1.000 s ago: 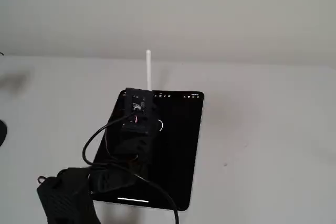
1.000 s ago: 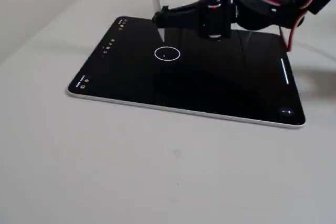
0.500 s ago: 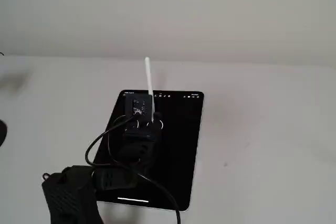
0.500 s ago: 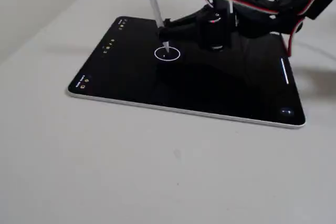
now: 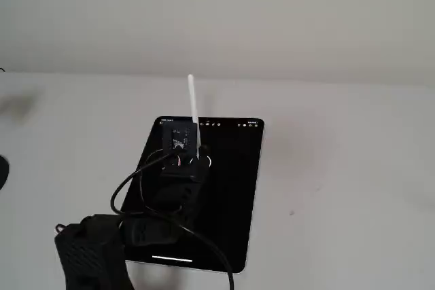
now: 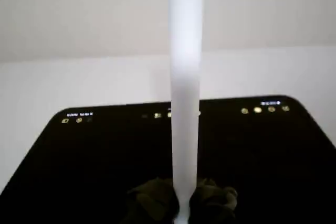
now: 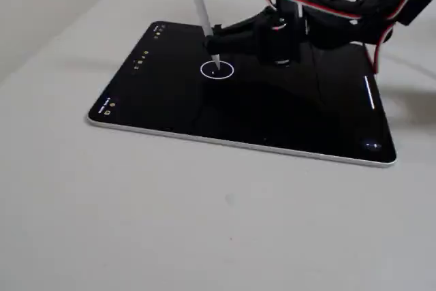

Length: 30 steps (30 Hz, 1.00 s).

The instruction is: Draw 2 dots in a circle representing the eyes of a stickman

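A black tablet (image 7: 272, 120) lies flat on the pale table. A thin white circle (image 7: 227, 74) is drawn on its screen. My gripper (image 7: 218, 42) is shut on a white stylus (image 7: 201, 5). The stylus stands nearly upright, with its tip inside the circle at or just above the glass. I cannot make out any dots; the tip and the fingers hide part of the ring's inside. In a fixed view the stylus (image 5: 193, 106) rises above the gripper (image 5: 198, 155), and the arm covers most of the circle. In the wrist view the stylus (image 6: 185, 103) stands between the dark fingers (image 6: 155, 203).
Small icons (image 7: 143, 56) run along the tablet's far short edge and also show in the wrist view (image 6: 262, 109). A white bar (image 7: 368, 93) glows near the opposite edge. The arm's black body and cables (image 5: 136, 215) hang over the tablet's near half. Bare table (image 7: 204, 223) surrounds the tablet.
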Each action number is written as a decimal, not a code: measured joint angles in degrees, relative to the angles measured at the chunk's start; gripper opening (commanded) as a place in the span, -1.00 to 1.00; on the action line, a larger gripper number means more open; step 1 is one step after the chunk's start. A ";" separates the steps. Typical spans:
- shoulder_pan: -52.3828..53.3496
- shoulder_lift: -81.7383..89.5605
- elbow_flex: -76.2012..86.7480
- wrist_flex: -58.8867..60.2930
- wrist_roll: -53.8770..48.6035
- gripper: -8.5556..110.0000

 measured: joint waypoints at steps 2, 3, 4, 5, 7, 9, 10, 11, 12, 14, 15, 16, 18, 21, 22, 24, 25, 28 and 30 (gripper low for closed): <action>0.35 0.00 0.00 0.00 0.00 -0.86; 0.35 0.00 0.00 0.00 0.00 -0.86; 0.53 0.00 0.00 0.00 0.00 -0.86; 0.70 0.00 0.00 0.00 0.00 -0.86; 0.88 0.00 -0.18 0.00 0.00 -0.86; 0.88 0.00 -0.62 0.00 0.00 -0.86; 0.88 0.00 -0.88 0.00 0.00 -0.86; 0.88 0.00 -1.05 0.00 0.00 -0.86; 0.88 0.00 -1.14 0.00 0.00 -0.86; 0.88 0.00 -1.23 0.00 0.00 -0.86; 0.88 0.00 -1.23 0.00 0.18 -0.86; 0.88 0.00 -1.23 0.00 0.18 -0.86; 0.88 0.00 -1.23 0.00 0.18 -0.86; 0.88 -0.44 -1.23 0.00 0.18 -0.86; 0.88 -0.79 -1.32 0.00 0.18 -0.86; 0.88 -1.23 -1.67 0.00 0.18 -0.86; 0.88 -1.41 -1.85 0.00 0.18 -0.86; 0.88 -1.41 -2.11 0.00 0.18 -0.86; 0.88 -1.49 -2.11 0.00 0.18 -0.86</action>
